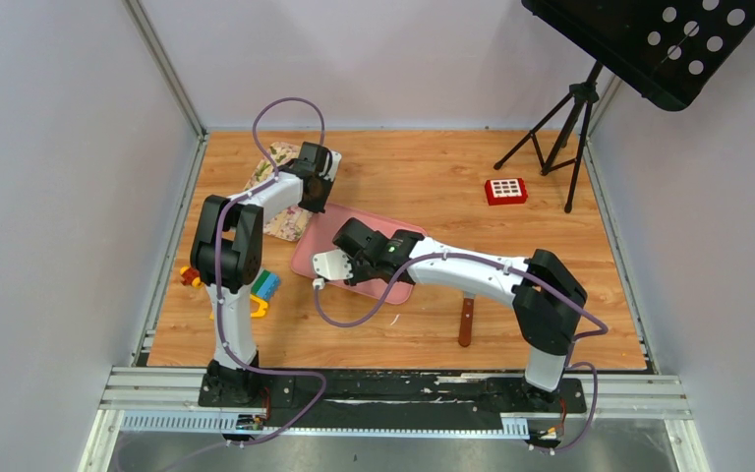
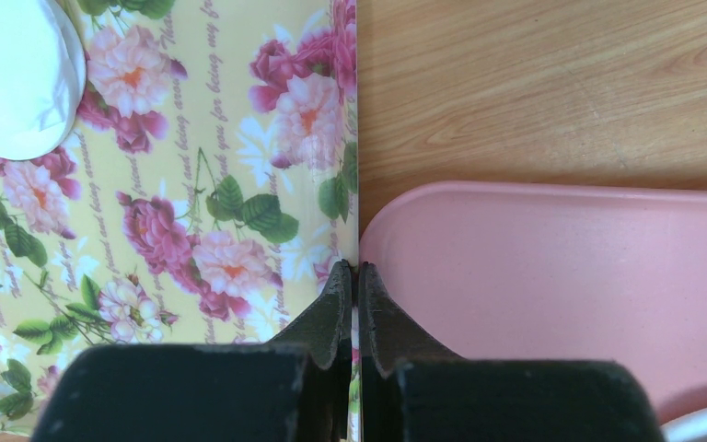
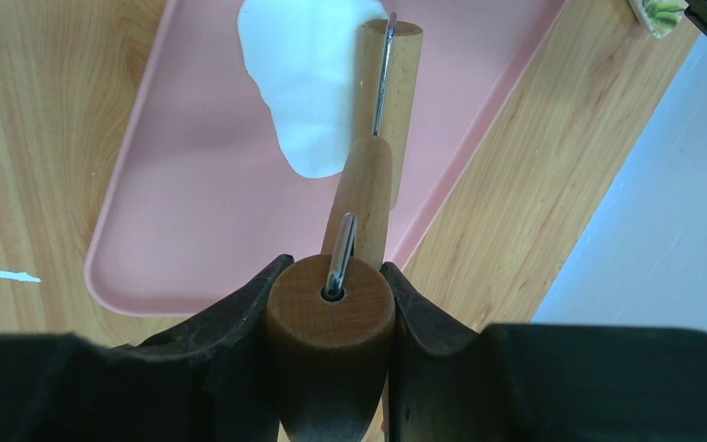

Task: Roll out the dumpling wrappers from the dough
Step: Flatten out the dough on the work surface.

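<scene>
hidden: dough (image 3: 308, 83) on the pink tray (image 3: 193, 230), top cut off, partly under the rolling pin (image 3: 368, 175); dumpling wrapper (image 2: 9, 74) cropped, on the floral mat (image 2: 193, 184)
right end effector (image 3: 331, 267): clamps the pin's handle
left end effector (image 2: 354, 299): pinched on the mat's edge
desk (image 1: 403, 167): wood, pale walls (image 1: 59, 197) around

A pink rectangular plastic tray (image 2: 534, 276) is set at the middle of the wooden table (image 1: 433, 177), with a flowered plastic mat (image 2: 193, 212) just beside it at the left rear. A round white dough disc (image 2: 14, 74) is laid on the mat. A flattened white dough sheet (image 3: 304, 83) is laid in the tray, with the wooden rolling pin (image 3: 368, 184) rested on one edge of it. A small red box (image 1: 505, 191) is placed right of the tray, a black tripod stand (image 1: 583, 93) behind the box, coloured toy blocks (image 1: 265, 285) left of the tray, and a wooden-handled tool (image 1: 466, 320) in front of it.
</scene>
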Robot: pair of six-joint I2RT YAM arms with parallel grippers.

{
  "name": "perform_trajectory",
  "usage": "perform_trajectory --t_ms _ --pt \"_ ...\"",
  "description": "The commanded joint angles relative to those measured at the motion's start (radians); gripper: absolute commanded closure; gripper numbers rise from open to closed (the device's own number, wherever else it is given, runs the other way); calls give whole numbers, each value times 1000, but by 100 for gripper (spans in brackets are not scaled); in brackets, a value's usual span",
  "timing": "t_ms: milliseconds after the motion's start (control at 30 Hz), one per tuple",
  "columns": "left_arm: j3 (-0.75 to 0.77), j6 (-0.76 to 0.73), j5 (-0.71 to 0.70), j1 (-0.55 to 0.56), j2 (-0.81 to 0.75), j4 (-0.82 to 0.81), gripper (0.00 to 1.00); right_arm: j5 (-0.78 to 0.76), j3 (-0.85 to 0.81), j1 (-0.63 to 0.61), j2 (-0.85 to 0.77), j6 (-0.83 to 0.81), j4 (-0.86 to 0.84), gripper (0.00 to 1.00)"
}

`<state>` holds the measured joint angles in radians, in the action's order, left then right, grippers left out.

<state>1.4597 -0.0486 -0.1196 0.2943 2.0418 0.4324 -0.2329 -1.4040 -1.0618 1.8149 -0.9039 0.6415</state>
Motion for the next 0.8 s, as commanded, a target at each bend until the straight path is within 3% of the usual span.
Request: perform_trajectory --t_ms 0,767 --pt "-39 9 0 1 5 52 100 216 41 -33 37 24 277 100" --pt "-41 11 -3 2 4 49 100 289 94 -65 -1 39 371 100"
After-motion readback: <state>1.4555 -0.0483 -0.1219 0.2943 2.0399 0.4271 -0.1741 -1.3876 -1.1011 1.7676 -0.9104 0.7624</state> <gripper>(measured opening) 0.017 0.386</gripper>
